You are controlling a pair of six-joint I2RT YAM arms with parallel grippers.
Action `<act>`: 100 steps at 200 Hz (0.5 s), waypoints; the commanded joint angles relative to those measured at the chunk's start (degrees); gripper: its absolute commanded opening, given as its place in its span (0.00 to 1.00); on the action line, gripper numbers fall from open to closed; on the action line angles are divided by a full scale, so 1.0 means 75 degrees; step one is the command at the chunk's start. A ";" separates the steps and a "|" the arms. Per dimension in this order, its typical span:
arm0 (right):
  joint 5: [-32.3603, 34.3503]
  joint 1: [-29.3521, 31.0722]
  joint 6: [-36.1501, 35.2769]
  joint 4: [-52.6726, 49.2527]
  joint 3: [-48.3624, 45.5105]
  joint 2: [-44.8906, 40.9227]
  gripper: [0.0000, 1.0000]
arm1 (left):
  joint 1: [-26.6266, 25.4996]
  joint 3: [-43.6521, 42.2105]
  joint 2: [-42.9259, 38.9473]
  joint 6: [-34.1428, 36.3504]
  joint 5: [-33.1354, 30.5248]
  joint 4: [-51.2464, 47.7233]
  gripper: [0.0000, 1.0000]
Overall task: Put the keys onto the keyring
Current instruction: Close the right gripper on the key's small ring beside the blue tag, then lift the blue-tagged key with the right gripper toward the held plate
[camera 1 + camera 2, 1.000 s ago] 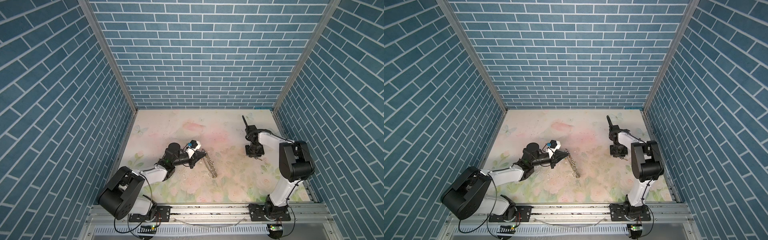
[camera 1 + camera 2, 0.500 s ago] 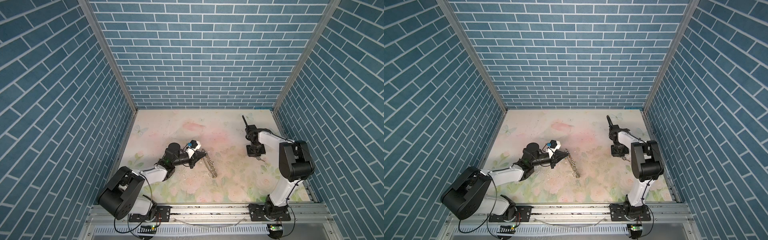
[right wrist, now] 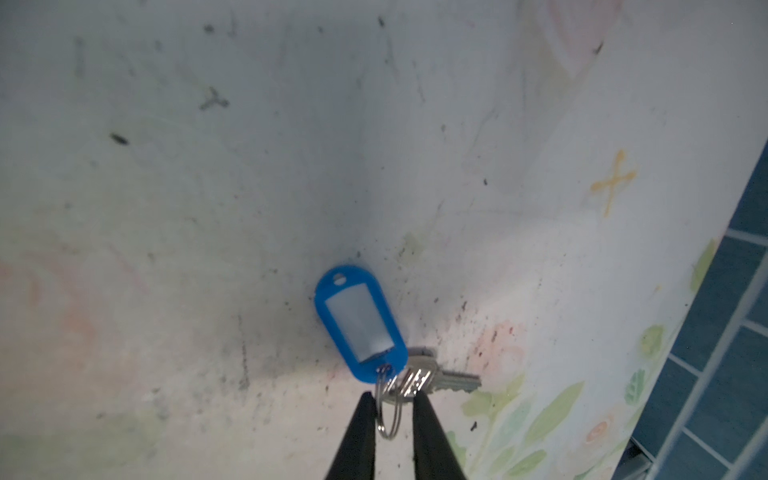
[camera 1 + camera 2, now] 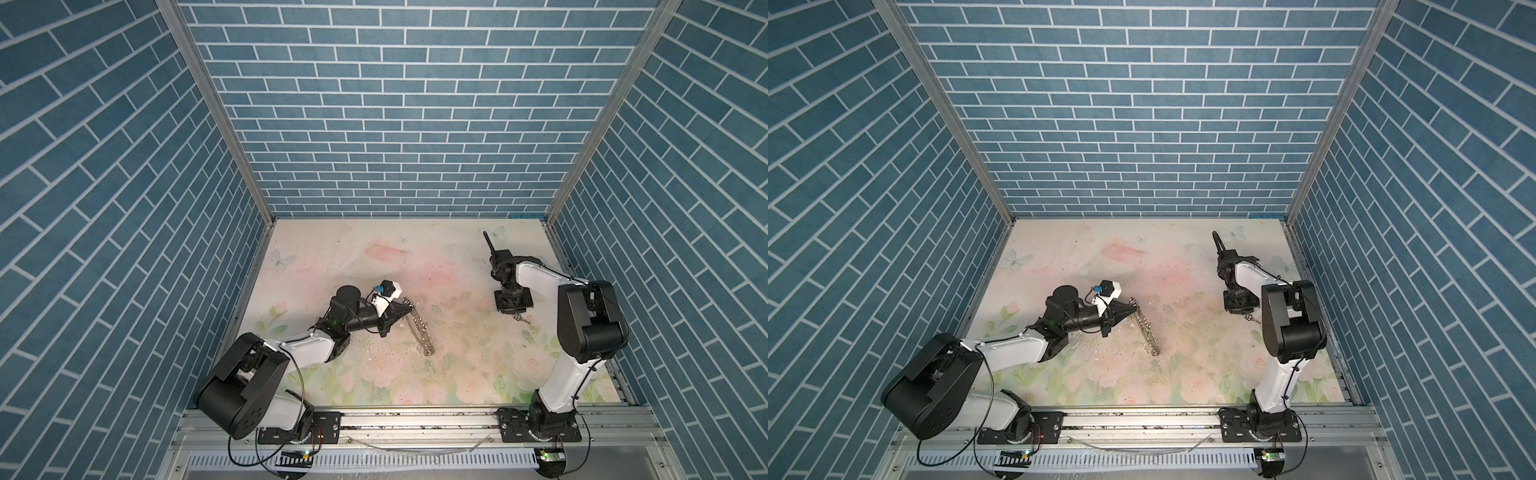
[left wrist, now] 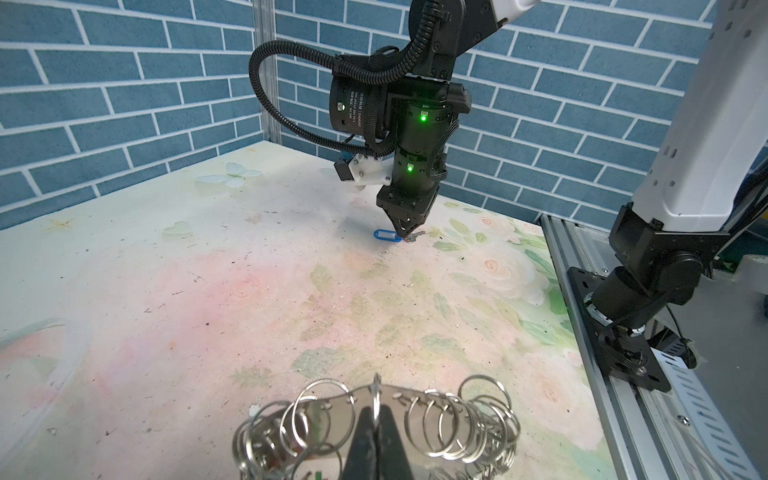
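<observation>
The keyring (image 4: pixel 419 330) (image 4: pixel 1145 328) trails on the floral mat (image 4: pixel 374 257), one end lifted. My left gripper (image 4: pixel 409 306) (image 4: pixel 1136 305) (image 5: pixel 377 415) is shut on its band, and several split rings (image 5: pixel 432 419) fan out on both sides of the fingers. At the right, a key (image 3: pixel 432 380) with a blue tag (image 3: pixel 359 322) (image 5: pixel 386 246) lies flat on the mat. My right gripper (image 3: pixel 394 397) (image 5: pixel 405 232) (image 4: pixel 515 316) points straight down at it, jaws a little apart. The key's small split ring (image 3: pixel 388 409) and head sit between the fingertips. Other keys are out of view.
Blue brick walls (image 4: pixel 395 124) close the back and both sides. A metal rail (image 4: pixel 415 419) with both arm bases runs along the front, and another rail (image 5: pixel 582 299) edges the mat on the right. Small dark specks dot the mat.
The right gripper's jaws have closed partway over the blue-tagged key, which has stayed on the mat. The left arm and the keyring have not moved.
</observation>
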 commanded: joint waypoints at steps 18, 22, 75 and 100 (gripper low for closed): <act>0.0287 0.0054 0.0123 -0.0307 0.0339 0.0125 0.17 | 0.0034 0.0045 -0.0005 0.0086 0.0084 -0.0233 0.00; 0.0298 0.0047 0.0123 -0.0313 0.0341 0.0114 0.16 | 0.0035 0.0049 0.0001 0.0067 0.0086 -0.0234 0.00; 0.0138 0.0043 0.0089 -0.0275 0.0313 0.0148 0.09 | 0.0030 0.0045 -0.0007 0.0069 0.0086 -0.0234 0.00; 0.0112 0.0044 0.0065 -0.0309 0.0327 0.0172 0.12 | 0.0043 0.0054 -0.0016 0.0069 0.0082 -0.0253 0.00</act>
